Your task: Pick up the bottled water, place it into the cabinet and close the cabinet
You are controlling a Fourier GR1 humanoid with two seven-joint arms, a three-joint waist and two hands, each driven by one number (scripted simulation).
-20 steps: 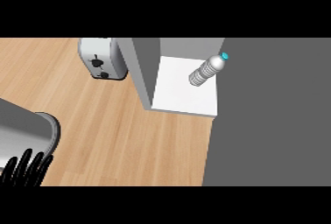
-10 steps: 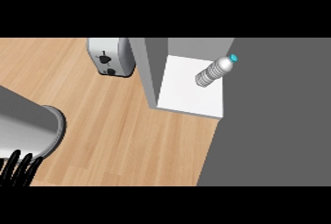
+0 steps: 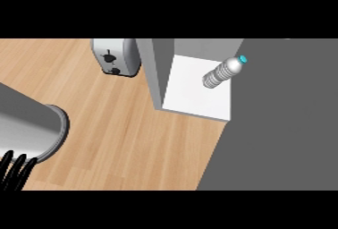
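down at the near left corner, the left robot hand (image 3: pixel 14 171) pokes into view, black fingers (image 3: pixel 8 165) running straight and close together, nothing in them, so that robot hand is open. just above the fingers sits a separate grey metal object, a broad cylinder with a rounded end, taking up the left edge of the view. the right robot hand does not show anywhere.

moving out, the wooden table (image 3: pixel 125 134) spreads across the middle, its grain running near to far. along the right, the wood stops at a slanting edge and a flat dark grey surface (image 3: pixel 284 125) fills the whole right side of the view.

further out, here's the cabinet (image 3: pixel 165 71): a grey upright wall stands on the table, and to its right lies a white shelf floor (image 3: pixel 195 94), open to view. the shelf's near edge lies just past the wood, and its right side meets the dark grey surface.

and there's the bottled water (image 3: pixel 221 72), at the far right part of that white shelf, inside the cabinet, well apart from the robot hand. it looks tilted in this view, its ribbed clear body leaning up and to the right, the blue cap (image 3: pixel 243 58) at the far end right by the shelf's right edge. nothing is touching it.

far left of the cabinet wall, just beside it, stands a silver toaster (image 3: pixel 116 56) on the table, dark knobs on its near face.
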